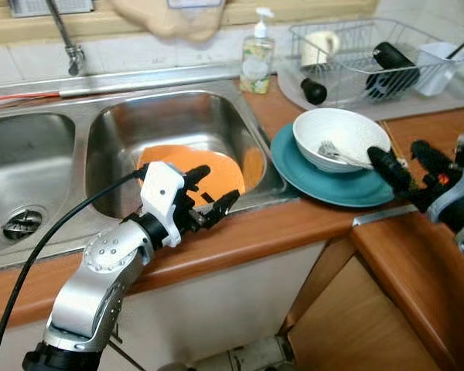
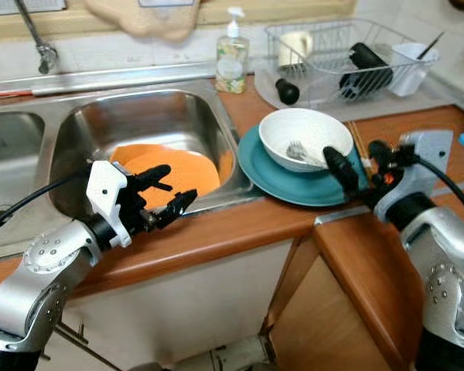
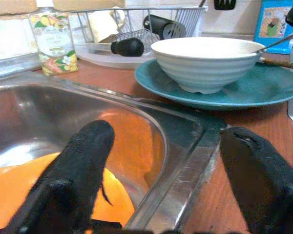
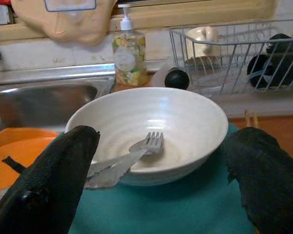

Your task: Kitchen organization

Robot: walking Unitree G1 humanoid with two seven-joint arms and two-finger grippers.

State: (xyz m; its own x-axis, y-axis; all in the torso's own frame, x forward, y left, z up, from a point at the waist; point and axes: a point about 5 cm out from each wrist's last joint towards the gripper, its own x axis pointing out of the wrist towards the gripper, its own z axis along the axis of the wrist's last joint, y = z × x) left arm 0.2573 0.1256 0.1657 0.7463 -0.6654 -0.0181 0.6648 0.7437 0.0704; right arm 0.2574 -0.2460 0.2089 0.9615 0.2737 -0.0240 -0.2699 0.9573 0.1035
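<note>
A white bowl [image 1: 342, 137] with a fork [image 4: 147, 145] in it rests on a teal plate [image 1: 325, 185] on the wooden counter, right of the sink. My right gripper [image 1: 408, 165] is open just to the right of the bowl, its fingers pointing at it and empty. An orange plate [image 1: 193, 171] lies in the right sink basin [image 1: 131, 124]. My left gripper [image 1: 209, 192] is open over the basin's front rim, above the orange plate, holding nothing.
A soap bottle [image 1: 257, 54] stands behind the sink. A wire dish rack [image 1: 371, 62] at the back right holds a cup, black items and a white container. A faucet [image 1: 66, 39] rises at the back. A lower cabinet surface [image 1: 417, 270] sits front right.
</note>
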